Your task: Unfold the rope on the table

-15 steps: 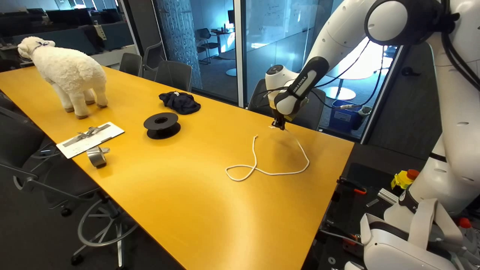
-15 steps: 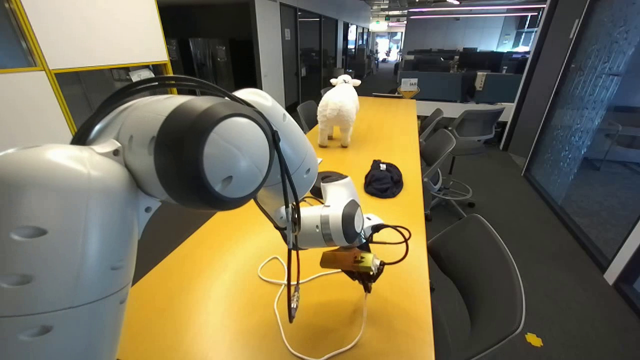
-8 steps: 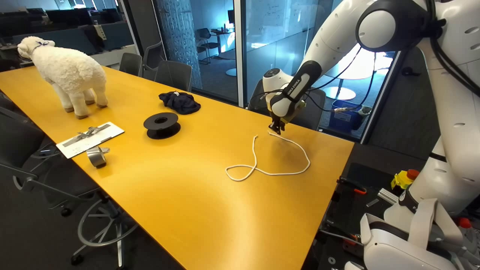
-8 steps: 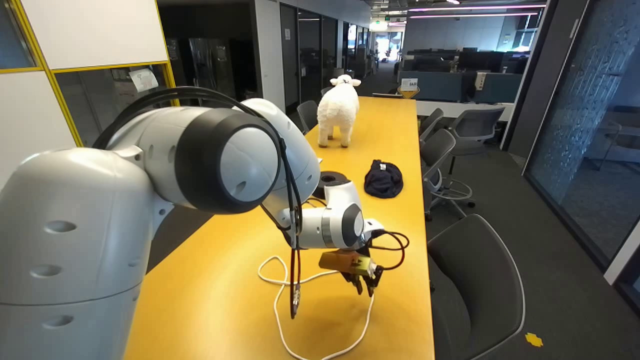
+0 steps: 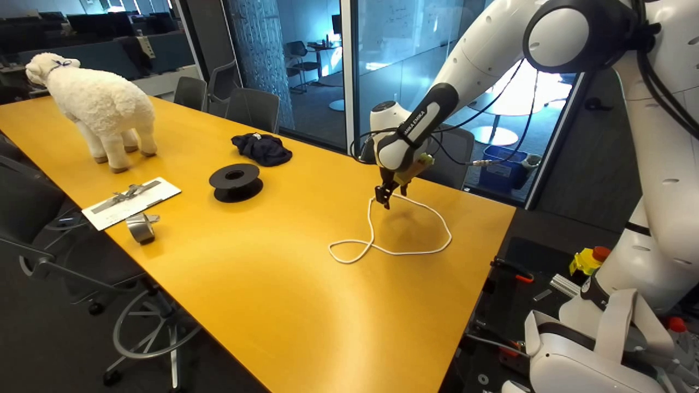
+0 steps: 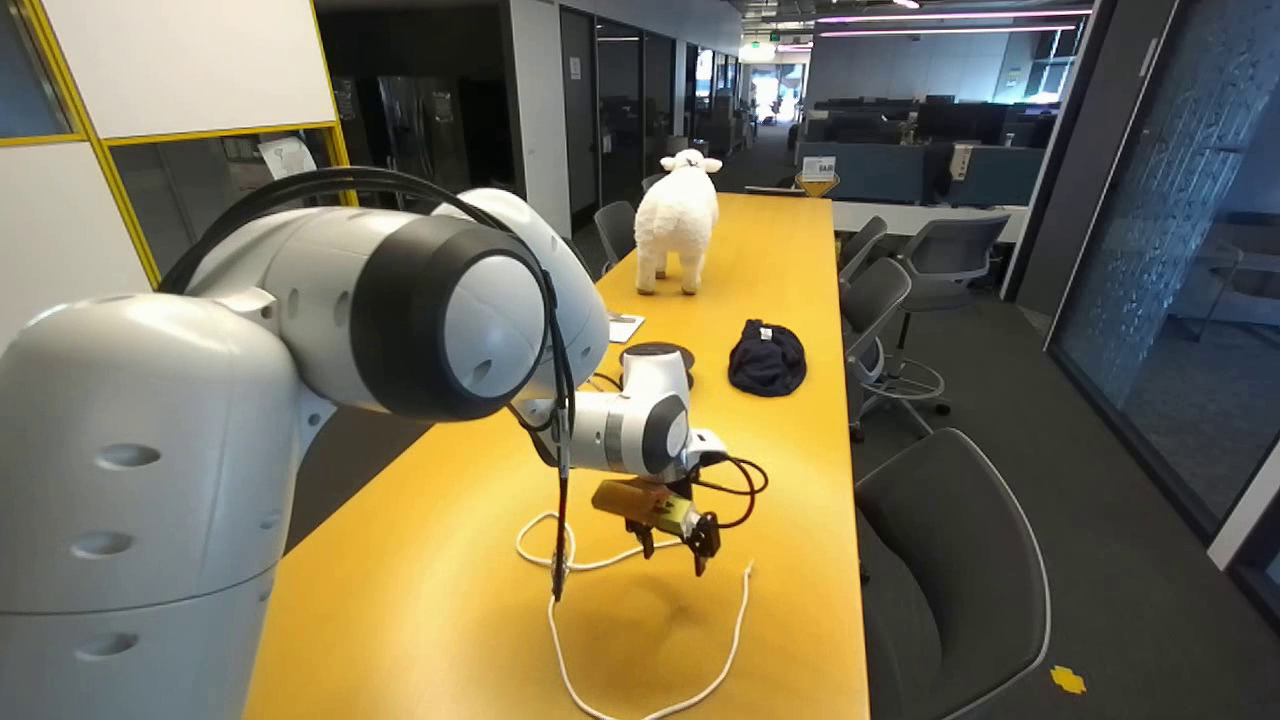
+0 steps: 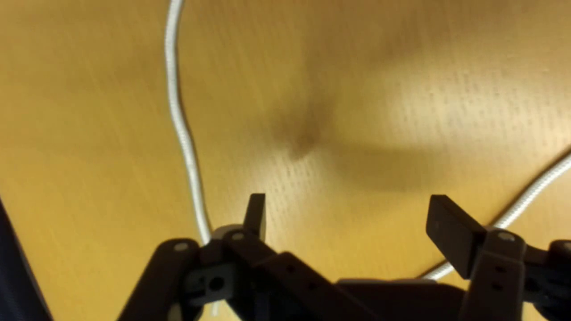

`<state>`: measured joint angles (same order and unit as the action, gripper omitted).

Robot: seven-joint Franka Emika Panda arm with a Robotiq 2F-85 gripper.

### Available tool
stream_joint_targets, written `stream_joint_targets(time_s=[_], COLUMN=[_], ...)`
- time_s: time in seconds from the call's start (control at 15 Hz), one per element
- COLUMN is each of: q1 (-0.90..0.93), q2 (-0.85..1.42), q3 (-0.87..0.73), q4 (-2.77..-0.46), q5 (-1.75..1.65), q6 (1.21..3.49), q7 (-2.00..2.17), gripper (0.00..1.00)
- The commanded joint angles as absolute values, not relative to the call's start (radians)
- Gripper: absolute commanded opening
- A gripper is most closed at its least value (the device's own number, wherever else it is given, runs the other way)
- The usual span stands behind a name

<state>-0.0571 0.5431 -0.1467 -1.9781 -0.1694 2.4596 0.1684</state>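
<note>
The white rope (image 5: 415,253) lies on the yellow-orange table (image 5: 306,305) in a wide curve. It crosses itself once, with a small loop at one side. Over the gap between the rope's two ends hangs my gripper (image 5: 395,199), its fingers spread and nothing between them. In an exterior view one rope end (image 6: 749,572) rests beside the gripper (image 6: 674,562), clear of it; the other end is hidden behind the fingers. The wrist view shows a strand of rope (image 7: 187,151) to the left and another passing beneath the right finger; bare tabletop lies between the gripper's (image 7: 348,211) fingertips.
Farther along the table are a black spool (image 5: 235,183), a dark cloth item (image 5: 262,150), a silver tape roll (image 5: 141,228), a white board with a metal piece (image 5: 131,203) and a plush sheep (image 5: 104,103). Chairs line the table's sides.
A second ago the rope's end hung from the shut gripper. The jaws have opened and that end has dropped to the table. My gripper has moved away from it, toward the rope's other end.
</note>
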Motion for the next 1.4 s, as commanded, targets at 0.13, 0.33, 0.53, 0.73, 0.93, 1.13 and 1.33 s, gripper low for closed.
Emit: stream_joint_targets(time_s=[0.13,0.33,0.53,0.73,0.93,1.13,1.33], q1=[-0.024,0.003,0.004,0.013,0.01,-0.006,-0.013], q2=[0.556,0.596,0.648,0.711,0.757,0.797,0.815], q3=[-0.12,-0.134,-0.143,-0.165,-0.182,-0.182,-0.185], q4=[-1.931,-1.883,-1.798,-1.717,-1.668,-1.632,-1.616], q5=[-0.048,-0.021,0.001,0.015,0.052,0.104,0.139], q6=[2.419,2.438,2.423,2.425,2.437,2.438,2.448], q7=[0.284,0.376,0.446,0.523,0.612,0.678,0.727], gripper=[1.0,1.0,1.0,1.0,1.0,1.0,1.0])
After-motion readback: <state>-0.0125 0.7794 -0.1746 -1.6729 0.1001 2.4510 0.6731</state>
